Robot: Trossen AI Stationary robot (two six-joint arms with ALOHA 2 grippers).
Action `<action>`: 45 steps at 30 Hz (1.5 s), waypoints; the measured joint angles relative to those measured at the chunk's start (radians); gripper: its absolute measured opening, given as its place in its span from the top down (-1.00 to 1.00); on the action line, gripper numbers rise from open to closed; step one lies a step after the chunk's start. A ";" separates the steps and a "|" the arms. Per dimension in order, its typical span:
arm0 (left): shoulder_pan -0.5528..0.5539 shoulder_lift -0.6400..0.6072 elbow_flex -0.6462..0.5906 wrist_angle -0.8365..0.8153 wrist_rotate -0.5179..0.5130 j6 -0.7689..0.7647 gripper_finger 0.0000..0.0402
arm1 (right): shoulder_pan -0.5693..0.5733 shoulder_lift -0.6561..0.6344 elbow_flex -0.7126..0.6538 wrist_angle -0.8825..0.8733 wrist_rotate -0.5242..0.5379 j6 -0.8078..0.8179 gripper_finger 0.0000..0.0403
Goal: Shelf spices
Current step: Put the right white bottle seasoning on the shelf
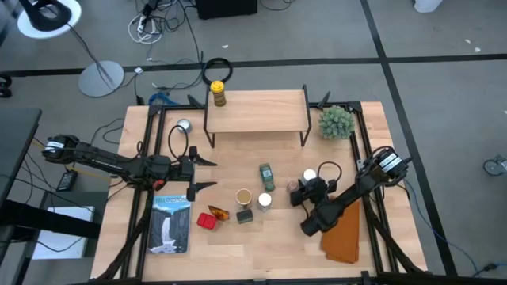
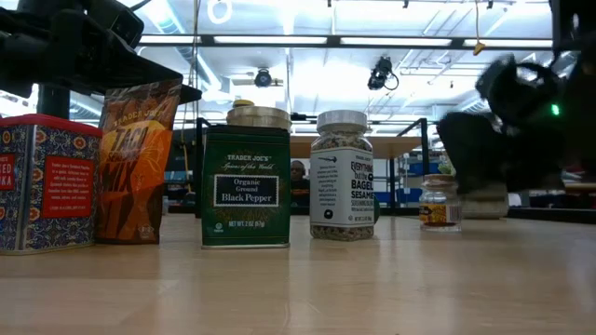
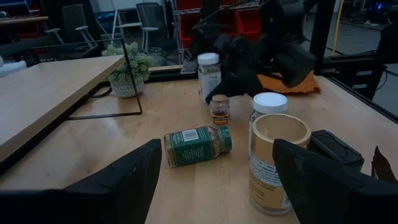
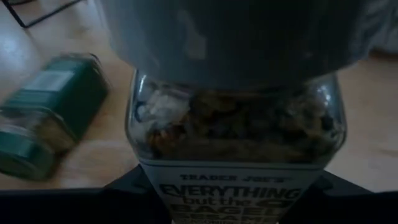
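Right gripper [image 1: 303, 192]: half-closed around upright bagel seasoning jar [image 4: 236, 149], grip not confirmed.
Shelf [image 1: 255, 110]: lies farther back.

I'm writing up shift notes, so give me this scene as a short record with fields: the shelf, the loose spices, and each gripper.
shelf: wooden board with one yellow-lidded jar on its left end
loose spices: green jar lying on its side; tan-lidded jar, white-lidded jar, dark box, red tin and orange packet clustered on the table
right gripper: at a seasoning jar, right of the cluster
left gripper: open, empty, left of the spices
other: plant beside the shelf
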 joint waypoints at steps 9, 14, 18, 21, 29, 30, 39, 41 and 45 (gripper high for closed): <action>0.000 0.000 0.000 0.000 0.000 -0.005 -0.55 | -0.063 -0.002 0.344 -0.435 0.035 -0.115 0.03; 0.000 0.000 0.000 0.000 0.000 -0.006 -0.55 | -0.149 -0.002 0.535 -0.527 0.084 -0.295 0.03; 0.000 0.000 0.000 0.000 0.000 -0.006 -0.55 | -0.236 -0.002 0.671 -0.528 0.124 -0.496 0.03; 0.000 0.000 0.000 0.000 -0.001 -0.006 -0.55 | -0.315 -0.002 0.758 -0.504 0.142 -0.645 0.03; 0.000 0.000 0.000 0.000 -0.001 -0.006 -0.55 | -0.538 -0.003 0.858 -0.011 0.069 -1.266 0.03; 0.000 0.000 0.000 0.000 -0.001 -0.004 -0.55 | -0.565 -0.003 0.858 0.084 0.026 -1.363 0.03; 0.000 0.000 0.000 0.000 -0.001 -0.023 -0.55 | -0.758 -0.003 0.848 0.566 -0.130 -1.660 0.01; 0.000 0.000 0.000 -0.001 -0.001 -0.052 -0.55 | -0.791 0.008 0.843 0.565 -0.134 -1.643 0.01; -0.003 0.000 0.001 -0.011 0.000 -0.082 -0.55 | -0.834 0.037 0.790 0.581 -0.146 -1.611 0.01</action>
